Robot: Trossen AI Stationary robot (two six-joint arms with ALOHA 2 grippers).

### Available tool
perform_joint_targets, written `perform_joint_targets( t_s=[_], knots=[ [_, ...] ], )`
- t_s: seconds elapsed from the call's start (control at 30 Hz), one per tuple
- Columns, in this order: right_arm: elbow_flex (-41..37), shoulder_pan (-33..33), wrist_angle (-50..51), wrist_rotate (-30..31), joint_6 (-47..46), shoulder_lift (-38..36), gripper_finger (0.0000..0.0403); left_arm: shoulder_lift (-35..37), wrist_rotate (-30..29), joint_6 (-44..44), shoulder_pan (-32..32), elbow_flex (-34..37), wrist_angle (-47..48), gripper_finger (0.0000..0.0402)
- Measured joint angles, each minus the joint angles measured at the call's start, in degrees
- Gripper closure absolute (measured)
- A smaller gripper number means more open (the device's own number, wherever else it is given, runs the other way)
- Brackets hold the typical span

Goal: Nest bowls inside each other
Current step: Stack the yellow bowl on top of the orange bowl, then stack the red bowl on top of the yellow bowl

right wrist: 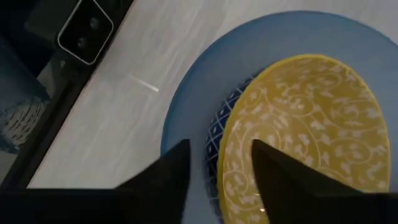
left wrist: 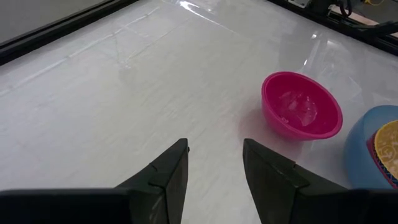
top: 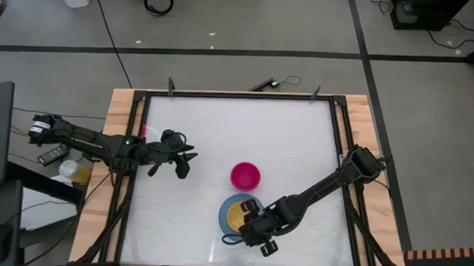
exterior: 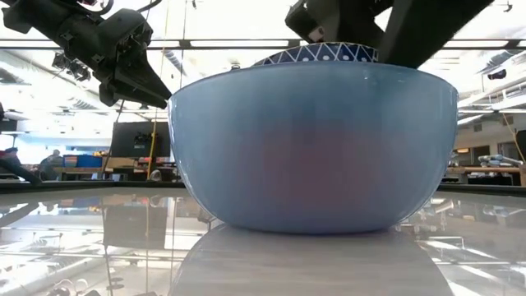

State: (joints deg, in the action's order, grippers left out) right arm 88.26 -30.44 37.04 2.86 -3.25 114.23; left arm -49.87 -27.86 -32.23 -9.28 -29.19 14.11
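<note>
The light blue bowl (top: 236,214) stands on its base near the table's front edge. Inside it rests a bowl with a yellow patterned inside (right wrist: 305,137) and a blue-and-white outside (exterior: 316,54); its rim rises above the blue bowl's rim. A magenta bowl (top: 245,176) stands alone just beyond them, also in the left wrist view (left wrist: 301,113). My right gripper (right wrist: 217,180) is open over the blue bowl's near right side, one finger either side of the yellow bowl's rim. My left gripper (left wrist: 214,174) hangs open above the table's left part (top: 182,159), with nothing between its fingers. My right gripper comes steeply from above with its fingers (right wrist: 168,180) standing apart on either side of the yellow bowl's rim (right wrist: 214,165). Whether a finger touches the rim I cannot tell. The bowl rests in the blue bowl.
A black frame (top: 238,95) bounds the white table top, and a small camera box (right wrist: 84,31) sits at its near edge. Bare table lies left of and beyond the magenta bowl (left wrist: 124,93). Cables and small items lie off the table's left side (top: 70,171).
</note>
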Motion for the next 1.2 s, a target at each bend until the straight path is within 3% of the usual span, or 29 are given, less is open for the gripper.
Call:
perform_joint_targets(
  t_s=[0.2,0.33,0.43,0.67,0.97,1.1,1.2],
  knots=[
    [2.85,0.48,2.59,7.91,-3.03,-3.64,0.0155,0.00,0.00,-0.01,-0.01,0.00,0.01,0.0246],
    [2.87,3.68,7.92,17.54,-7.41,-7.99,0.0151,0.00,0.00,-0.22,0.00,0.00,0.01,0.0246],
    [0.59,9.14,11.56,19.78,-15.95,-9.90,0.0159,0.00,0.00,-0.22,-0.01,0.00,0.00,0.0246],
    [-9.62,22.00,11.56,16.59,-31.53,-10.35,0.0169,0.00,0.00,-0.22,0.00,0.00,0.30,0.0246],
    [-18.79,27.70,0.50,3.63,-30.29,-10.37,0.0177,0.00,0.00,-0.11,0.11,0.00,2.50,0.0246],
    [-19.58,27.69,-2.28,3.05,-29.56,-10.37,0.0215,0.00,0.00,-0.11,0.11,0.00,2.51,0.0246],
    [-19.79,27.69,-2.69,3.03,-29.29,-10.37,0.0278,0.00,0.00,-0.09,0.11,0.00,2.51,0.0246]
  ],
)
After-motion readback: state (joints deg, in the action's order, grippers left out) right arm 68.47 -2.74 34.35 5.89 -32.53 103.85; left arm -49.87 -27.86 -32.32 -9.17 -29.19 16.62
